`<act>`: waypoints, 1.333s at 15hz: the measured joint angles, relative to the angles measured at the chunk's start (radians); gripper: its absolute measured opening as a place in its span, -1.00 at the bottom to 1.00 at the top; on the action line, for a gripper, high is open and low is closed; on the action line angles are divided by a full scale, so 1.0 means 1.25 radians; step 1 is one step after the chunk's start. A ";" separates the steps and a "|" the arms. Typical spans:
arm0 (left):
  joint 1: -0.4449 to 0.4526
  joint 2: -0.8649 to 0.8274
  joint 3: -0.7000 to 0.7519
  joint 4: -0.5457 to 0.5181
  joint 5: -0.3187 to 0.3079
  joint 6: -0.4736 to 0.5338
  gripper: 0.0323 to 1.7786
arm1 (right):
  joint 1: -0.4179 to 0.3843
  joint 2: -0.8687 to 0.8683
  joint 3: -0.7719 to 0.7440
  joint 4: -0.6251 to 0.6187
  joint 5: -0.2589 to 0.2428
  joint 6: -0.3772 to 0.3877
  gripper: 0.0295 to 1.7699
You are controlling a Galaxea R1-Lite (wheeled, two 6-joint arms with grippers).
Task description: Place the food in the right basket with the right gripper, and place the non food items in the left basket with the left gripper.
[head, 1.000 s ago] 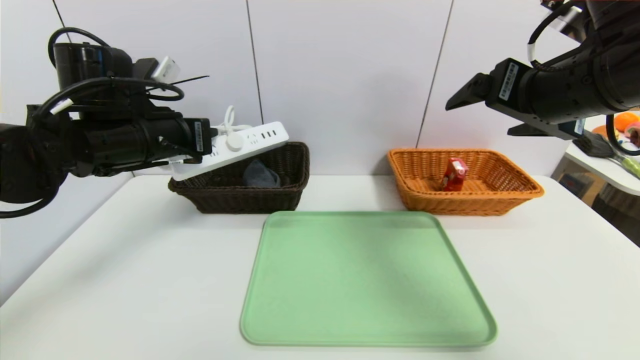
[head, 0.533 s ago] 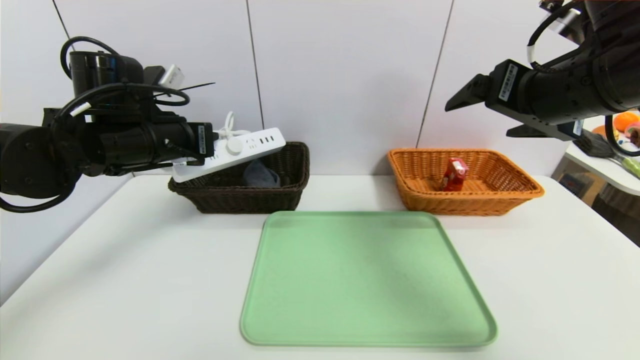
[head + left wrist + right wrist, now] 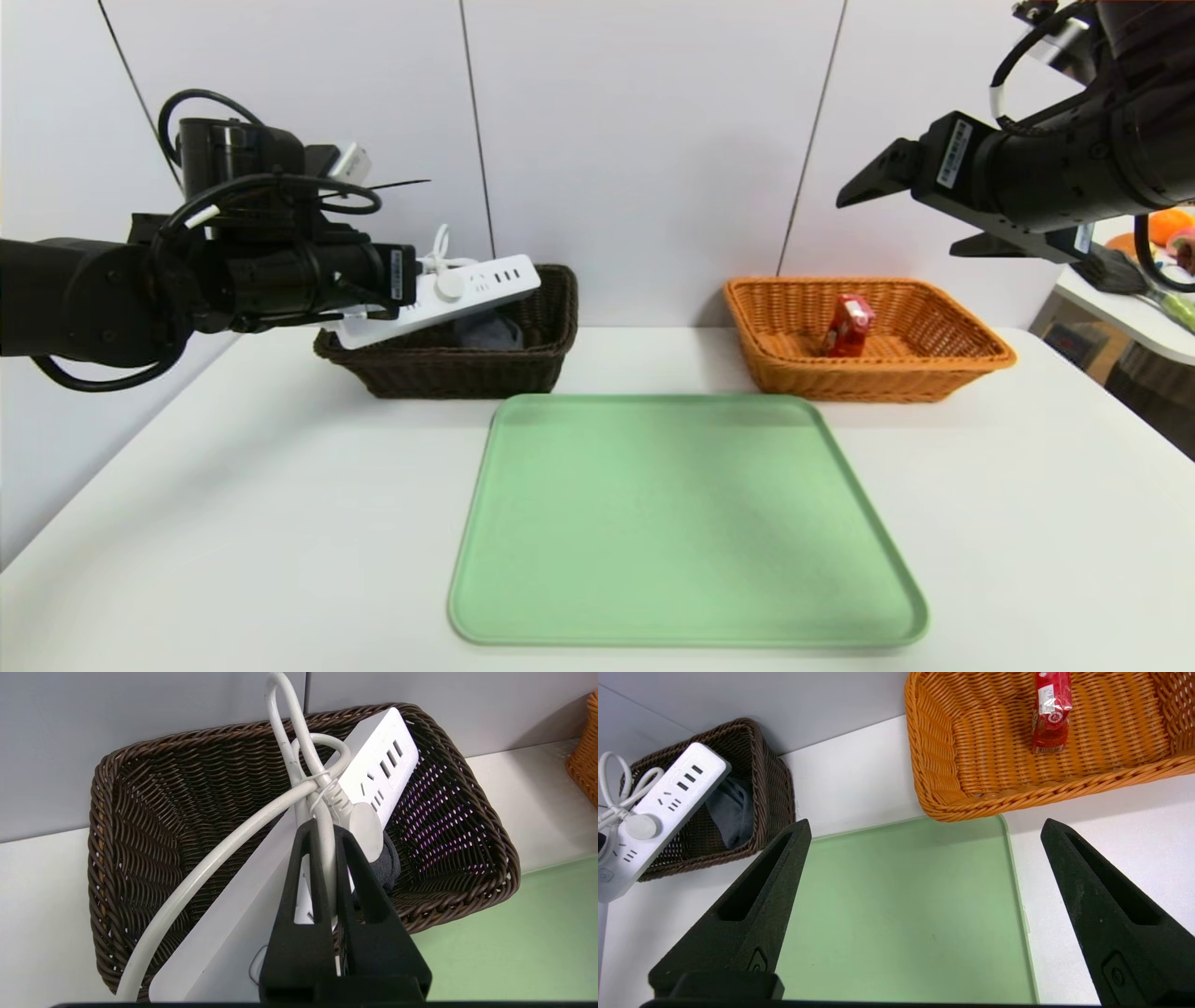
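Observation:
My left gripper [image 3: 324, 828] is shut on the white cord of the power strip [image 3: 467, 285], which hangs tilted over the dark brown left basket [image 3: 467, 369], its far end just above the rim. The rolled grey cloth [image 3: 390, 868] lies inside that basket under the strip. A red snack packet [image 3: 850, 325] stands inside the orange-tan right basket [image 3: 934, 373]. High at the right, above and in front of that basket, my right gripper [image 3: 910, 210] is open with nothing between its fingers.
A green tray [image 3: 681, 523] lies bare on the white table in front of both baskets. A side table [image 3: 1148, 317] with small coloured objects stands past the table's right edge. A wall stands right behind the baskets.
My left arm has moved rightward and lower, bringing the power strip down closer to the dark basket. The right arm has stayed in place.

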 joint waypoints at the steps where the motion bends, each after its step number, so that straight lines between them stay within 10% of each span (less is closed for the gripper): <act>1: -0.001 0.006 -0.004 0.000 0.001 0.000 -0.92 | -0.003 0.001 0.000 0.000 0.006 0.000 0.92; 6: -0.002 0.037 -0.027 -0.002 0.002 0.001 -0.91 | -0.009 0.006 0.000 -0.001 0.014 0.000 0.92; 11: -0.002 0.042 -0.028 -0.004 0.003 0.000 -0.03 | -0.008 0.008 -0.002 -0.001 0.021 0.000 0.92; 20: -0.002 0.042 -0.028 -0.002 0.009 0.022 0.62 | -0.009 0.002 -0.002 -0.001 0.021 0.005 0.92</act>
